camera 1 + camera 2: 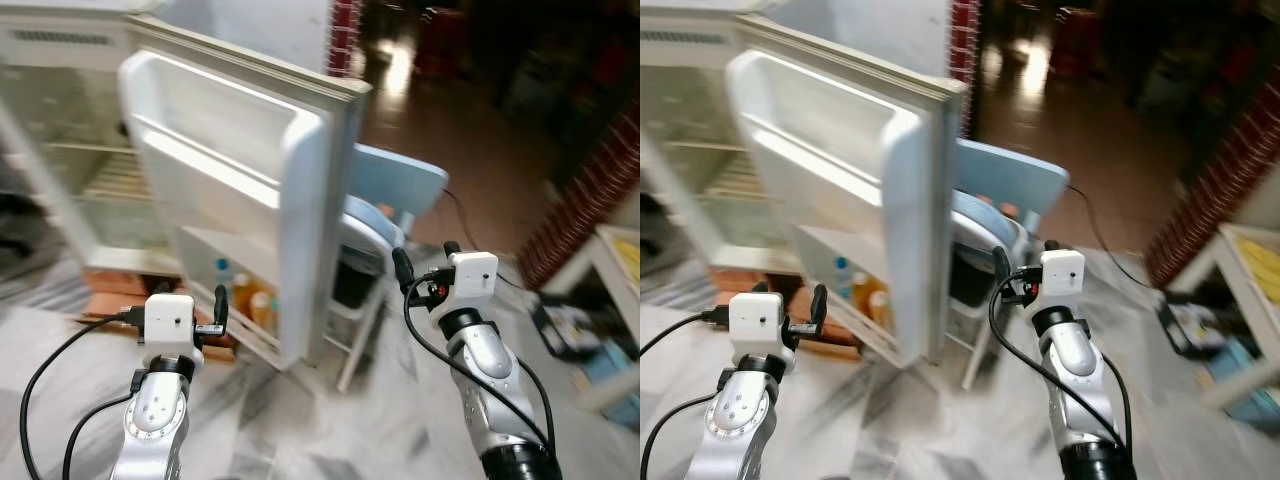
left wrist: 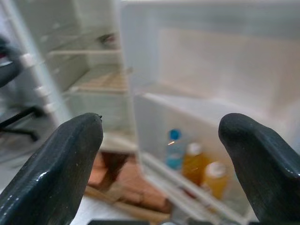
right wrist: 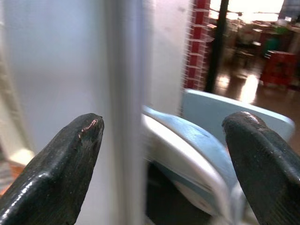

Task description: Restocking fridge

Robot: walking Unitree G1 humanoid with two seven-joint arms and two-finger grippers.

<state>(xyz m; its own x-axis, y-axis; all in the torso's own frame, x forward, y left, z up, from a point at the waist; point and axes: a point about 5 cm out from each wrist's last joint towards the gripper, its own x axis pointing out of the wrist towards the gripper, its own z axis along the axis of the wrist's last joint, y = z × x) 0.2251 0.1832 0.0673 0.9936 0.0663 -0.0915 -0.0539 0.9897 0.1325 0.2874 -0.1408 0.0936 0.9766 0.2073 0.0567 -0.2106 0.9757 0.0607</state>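
facing open fridge door (image 1: 300,190), both hands (image 2: 159,168) (image 3: 159,164) raised, fingers spread

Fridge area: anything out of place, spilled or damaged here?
Nothing looks spilled or broken. The white fridge door stands wide open, with three bottles upright in its lowest door shelf. One oddity: a light-blue folding chair stands right behind the open door. Both the left gripper and right gripper are open, empty.
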